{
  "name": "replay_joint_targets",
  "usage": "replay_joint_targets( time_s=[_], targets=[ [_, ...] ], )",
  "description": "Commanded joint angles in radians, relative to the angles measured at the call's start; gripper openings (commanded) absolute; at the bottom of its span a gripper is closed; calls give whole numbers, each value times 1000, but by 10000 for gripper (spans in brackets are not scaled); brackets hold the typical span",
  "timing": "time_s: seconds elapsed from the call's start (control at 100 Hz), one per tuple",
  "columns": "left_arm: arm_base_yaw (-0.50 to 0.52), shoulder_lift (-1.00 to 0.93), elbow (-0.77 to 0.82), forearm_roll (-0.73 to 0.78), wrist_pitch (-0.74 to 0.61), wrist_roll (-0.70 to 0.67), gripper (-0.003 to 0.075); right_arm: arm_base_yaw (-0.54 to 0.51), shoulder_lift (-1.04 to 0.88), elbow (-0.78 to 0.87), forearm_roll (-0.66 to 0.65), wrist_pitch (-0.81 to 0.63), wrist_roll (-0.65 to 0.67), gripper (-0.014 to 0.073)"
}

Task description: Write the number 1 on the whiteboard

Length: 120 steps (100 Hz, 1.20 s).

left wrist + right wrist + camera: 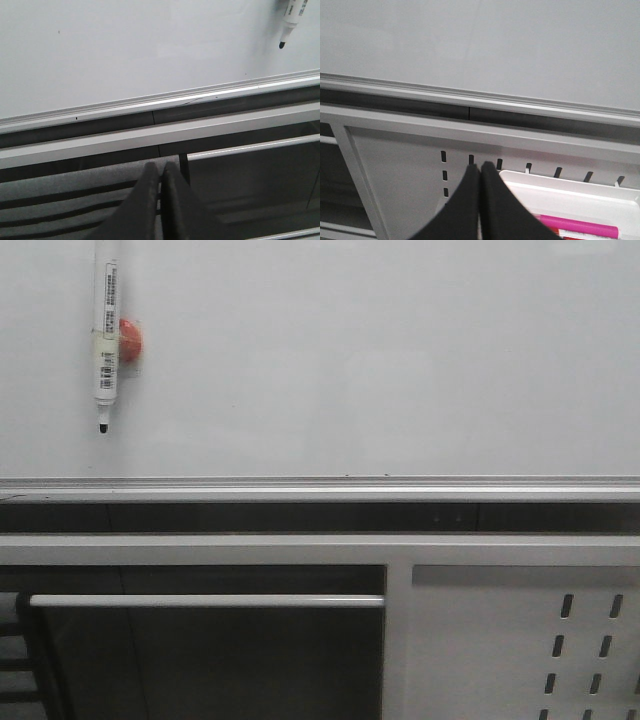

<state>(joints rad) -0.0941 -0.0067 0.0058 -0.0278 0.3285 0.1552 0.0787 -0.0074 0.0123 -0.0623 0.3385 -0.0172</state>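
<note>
The whiteboard (350, 350) fills the upper part of the front view, glossy pale grey with a silver bottom rail (320, 486). No stroke of the number 1 shows on it. A white marker (106, 335) with a black tip hangs tip-down at the board's upper left, held by a red clip (131, 340); its tip (283, 44) also shows in the left wrist view. My left gripper (160, 169) is shut and empty, below the rail. Also shut and empty, my right gripper (480, 169) sits in front of the slotted panel. Neither gripper appears in the front view.
A white metal panel with slotted holes (520, 640) stands below the board at the right. A white tray (570, 200) holding a pink marker (577, 227) hangs on it. A grey bar (205, 601) and dark slatted surface (60, 195) lie lower left.
</note>
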Motion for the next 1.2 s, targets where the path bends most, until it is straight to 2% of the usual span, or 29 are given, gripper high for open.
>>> replay_joint_targets(
  time_s=[0.0,0.55,0.72,1.07,1.19],
  targets=[
    [-4,-25,22,-2,-60,0,-18,-8,-21,27,9,-18,-4,-79],
    [-4,-25,22,-2,-60,0,-18,-8,-21,27,9,-18,-4,-79],
    [-4,-25,22,16,-62,0,-18,-8,-21,27,-194,-95,-9,-79],
    [-4,-25,22,28,-82,0,-18,-8,-21,27,-197,-128,-9,-79],
    [-4,-25,22,14,-124,-4,-18,-8,-21,27,-195,-199,-9,-79]
  ],
)
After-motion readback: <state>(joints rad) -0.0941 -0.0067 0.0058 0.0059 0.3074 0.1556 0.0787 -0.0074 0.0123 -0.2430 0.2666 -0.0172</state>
